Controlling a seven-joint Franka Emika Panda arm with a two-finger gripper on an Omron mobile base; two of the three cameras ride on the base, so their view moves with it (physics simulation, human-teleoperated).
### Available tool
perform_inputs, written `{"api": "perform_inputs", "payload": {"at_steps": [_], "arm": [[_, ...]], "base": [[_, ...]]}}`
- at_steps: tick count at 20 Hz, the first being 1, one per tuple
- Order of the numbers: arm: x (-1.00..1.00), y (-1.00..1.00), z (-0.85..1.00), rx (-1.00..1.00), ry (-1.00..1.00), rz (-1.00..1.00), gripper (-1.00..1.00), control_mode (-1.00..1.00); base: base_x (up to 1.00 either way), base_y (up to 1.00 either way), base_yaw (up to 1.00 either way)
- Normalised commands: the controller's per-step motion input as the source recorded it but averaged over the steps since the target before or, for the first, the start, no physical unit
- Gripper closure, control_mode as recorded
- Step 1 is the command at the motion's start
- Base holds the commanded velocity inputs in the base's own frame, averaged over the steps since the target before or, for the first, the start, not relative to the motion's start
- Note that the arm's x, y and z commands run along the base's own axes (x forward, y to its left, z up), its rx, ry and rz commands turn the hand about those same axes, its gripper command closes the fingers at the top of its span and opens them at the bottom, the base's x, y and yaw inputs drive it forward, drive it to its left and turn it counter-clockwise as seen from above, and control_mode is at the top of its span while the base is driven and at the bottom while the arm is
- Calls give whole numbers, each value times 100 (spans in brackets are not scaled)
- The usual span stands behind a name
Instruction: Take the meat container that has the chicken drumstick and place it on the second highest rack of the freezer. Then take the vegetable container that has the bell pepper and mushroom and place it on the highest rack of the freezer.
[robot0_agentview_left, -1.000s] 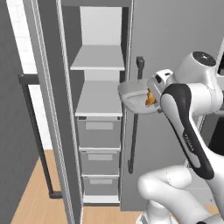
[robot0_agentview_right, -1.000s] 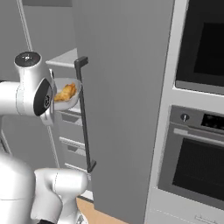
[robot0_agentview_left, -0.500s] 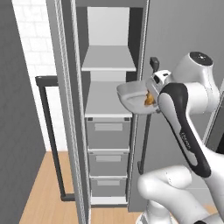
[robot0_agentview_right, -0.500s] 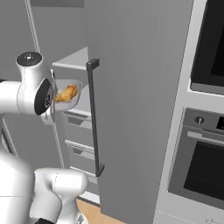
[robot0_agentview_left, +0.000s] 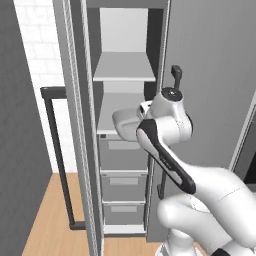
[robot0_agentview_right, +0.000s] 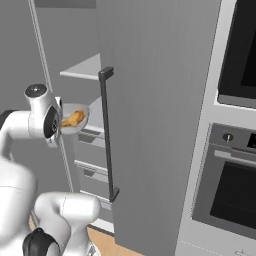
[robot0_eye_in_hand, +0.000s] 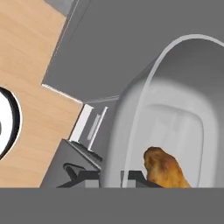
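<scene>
Left base view: freezer (robot0_agentview_left: 125, 125) stands open; the arm holds the meat container (robot0_agentview_left: 127, 129) right at the front edge of the second highest rack (robot0_agentview_left: 120, 112), with the highest rack (robot0_agentview_left: 124, 67) above it and three drawers below.
Key relation: rack lies straight ahead of the container, at about its own height or slightly above, so the coming move is, I judge, a short push inward.
Right base view: container (robot0_agentview_right: 75, 119) shows beside the wrist, the chicken drumstick (robot0_agentview_right: 73, 118) inside it, just left of the door's long dark handle (robot0_agentview_right: 107, 135).
Hand view: gripper (robot0_eye_in_hand: 111, 177) has its two fingertips on either side of the container's near rim (robot0_eye_in_hand: 127, 131), pinching it; the drumstick (robot0_eye_in_hand: 166, 170) lies in the tray close to the fingers.
Long axis: tray runs away from the fingertips.
</scene>
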Motion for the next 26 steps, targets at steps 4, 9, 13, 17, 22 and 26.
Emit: {"api": "perform_inputs", "payload": {"at_steps": [4, 9, 13, 17, 22, 26], "arm": [[94, 18, -42, 0, 0, -17, 100, -100], [91, 13, -12, 0, 0, -13, 100, -100], [93, 39, -26, 0, 0, -7, 100, -100], [96, 3, -18, 0, 0, -1, 100, -100], [95, -1, -15, 0, 0, -1, 100, -100], [93, 0, -48, 0, 0, -5, 100, -100]], "base": [[0, 0, 0], [0, 0, 0], [0, 0, 0], [0, 0, 0], [0, 0, 0], [0, 0, 0]]}}
